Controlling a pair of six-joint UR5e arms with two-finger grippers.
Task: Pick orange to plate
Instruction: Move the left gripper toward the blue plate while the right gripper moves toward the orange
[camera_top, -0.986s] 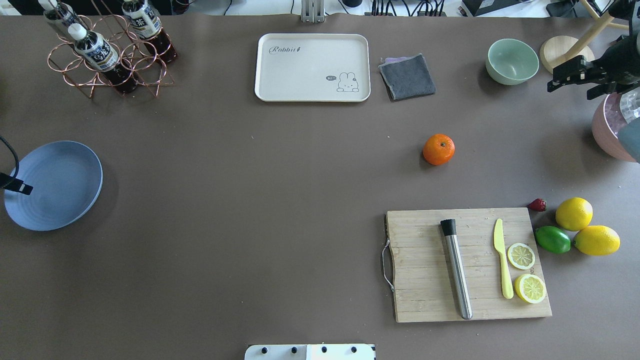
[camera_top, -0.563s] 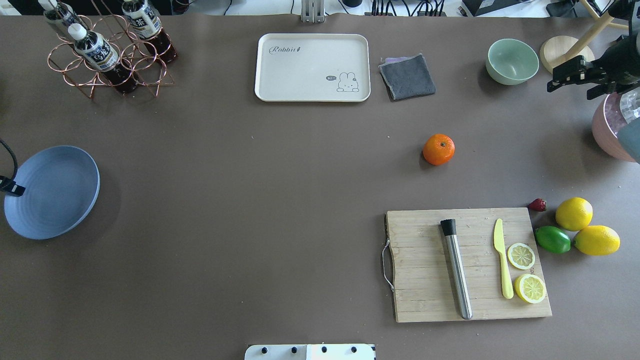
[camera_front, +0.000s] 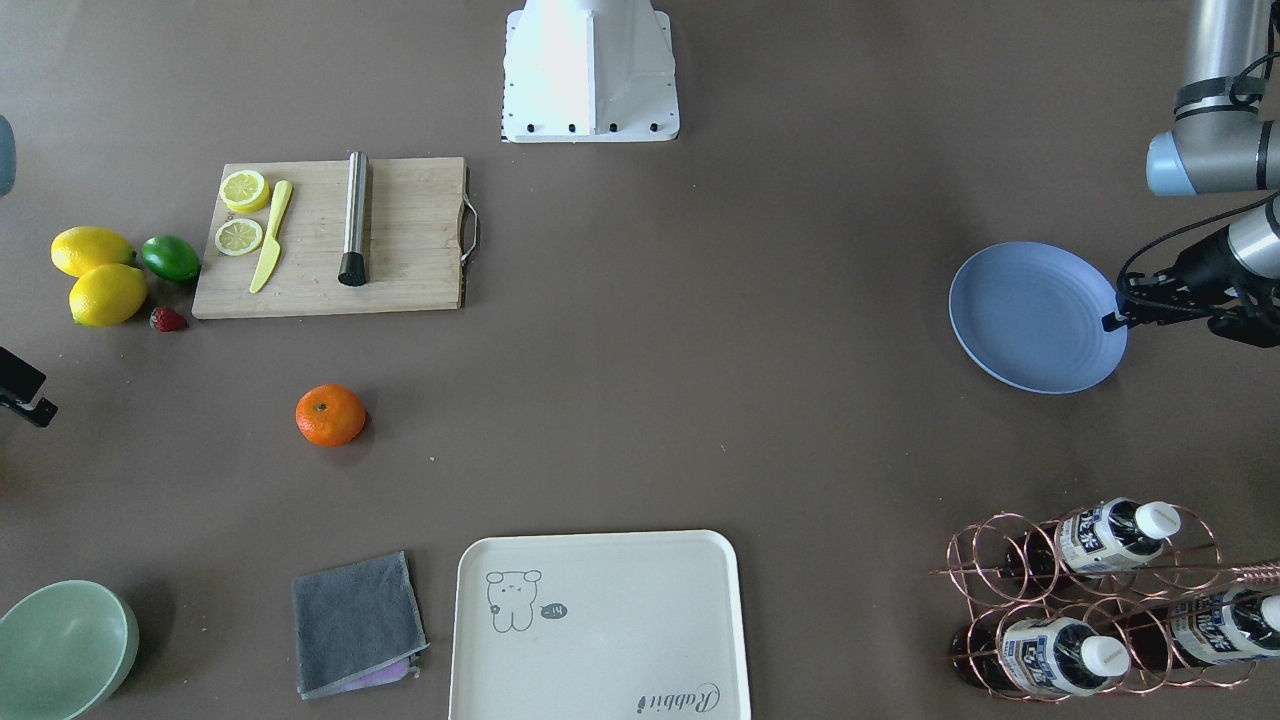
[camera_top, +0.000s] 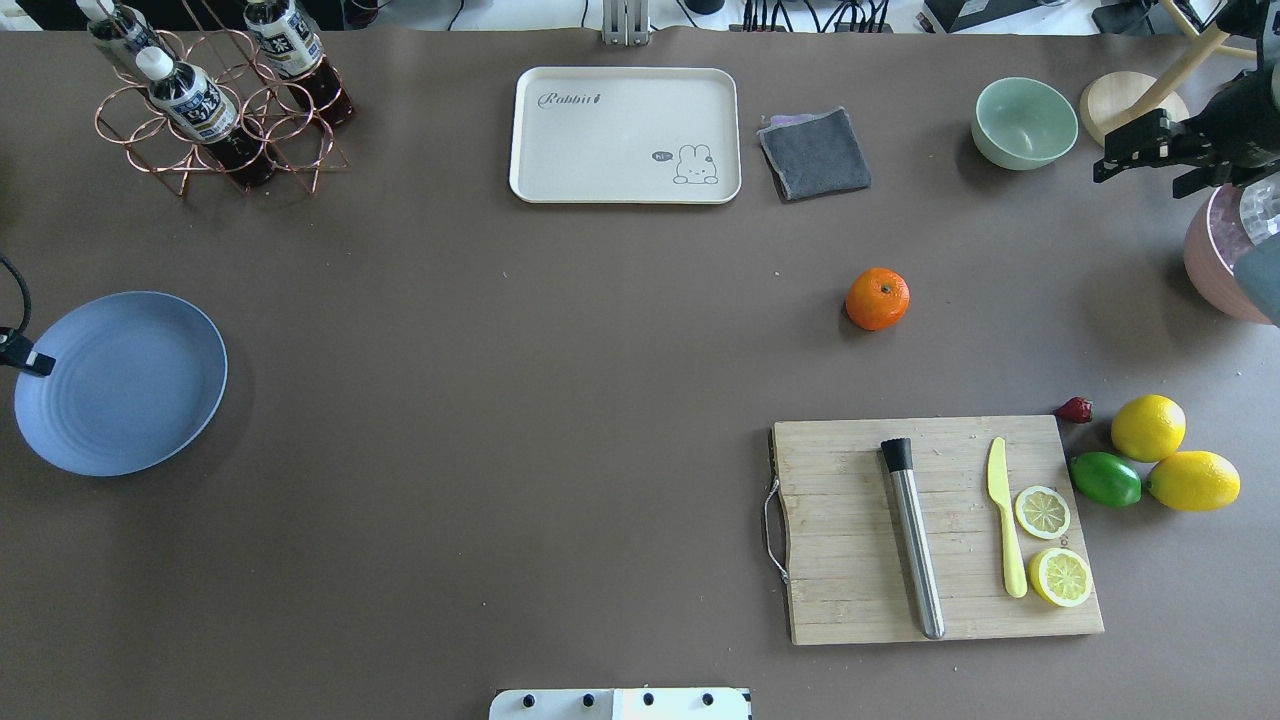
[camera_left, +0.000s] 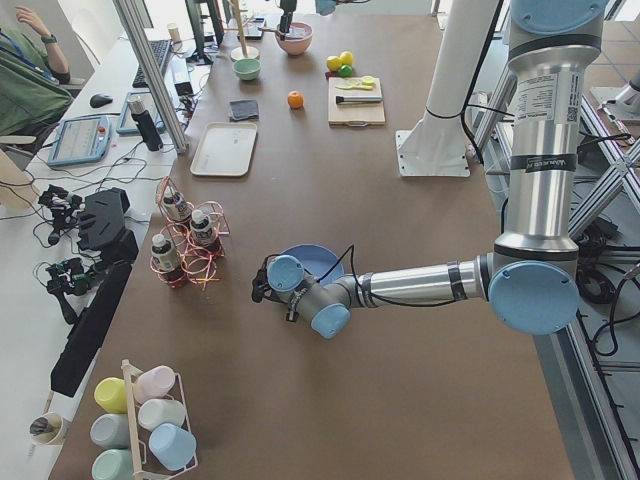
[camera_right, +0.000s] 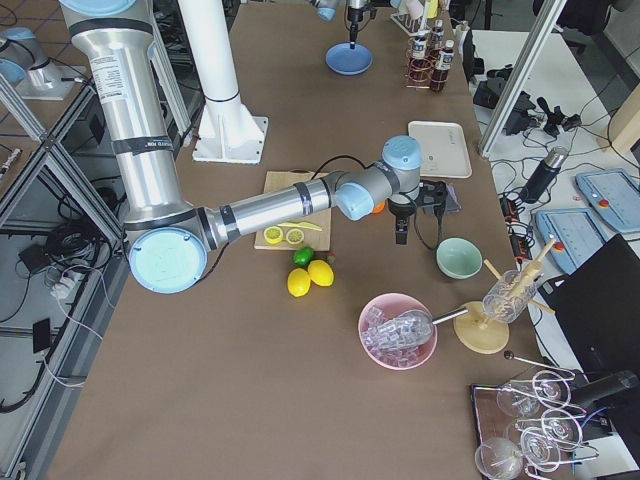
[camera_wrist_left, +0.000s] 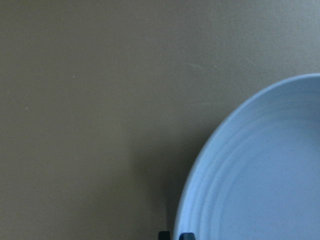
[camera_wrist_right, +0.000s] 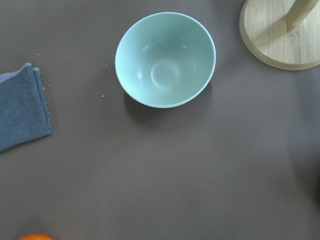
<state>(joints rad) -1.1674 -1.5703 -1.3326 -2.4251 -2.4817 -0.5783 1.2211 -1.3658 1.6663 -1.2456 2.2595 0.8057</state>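
Note:
The orange (camera_top: 878, 298) rests alone on the brown table right of centre, also seen at the orange (camera_front: 331, 414); only its top edge peeks in at the bottom of the right wrist view. Far off at the left end is the light-blue plate (camera_top: 130, 390), tilted, its rim held up off the table. My left gripper (camera_top: 25, 358) is shut on its outer rim; the left wrist view shows the plate (camera_wrist_left: 260, 175) with two dark fingertips (camera_wrist_left: 187, 235) close together at the rim. My right gripper (camera_top: 1130, 150) hangs high at the right end, open and holding nothing, beside the bowl and well away from the orange.
A cream tray (camera_top: 625, 135), grey cloth (camera_top: 815, 152) and pale-green bowl (camera_top: 1024, 122) line the far side. A cutting board (camera_top: 850, 530) with knife, metal tube and lemon slices lies near right, lemons and a lime (camera_top: 1105, 478) beside it. Bottle rack (camera_top: 215, 100) at far left.
The plate has shifted a little to the right, with the left gripper now closed on its rim. The right gripper has barely moved.

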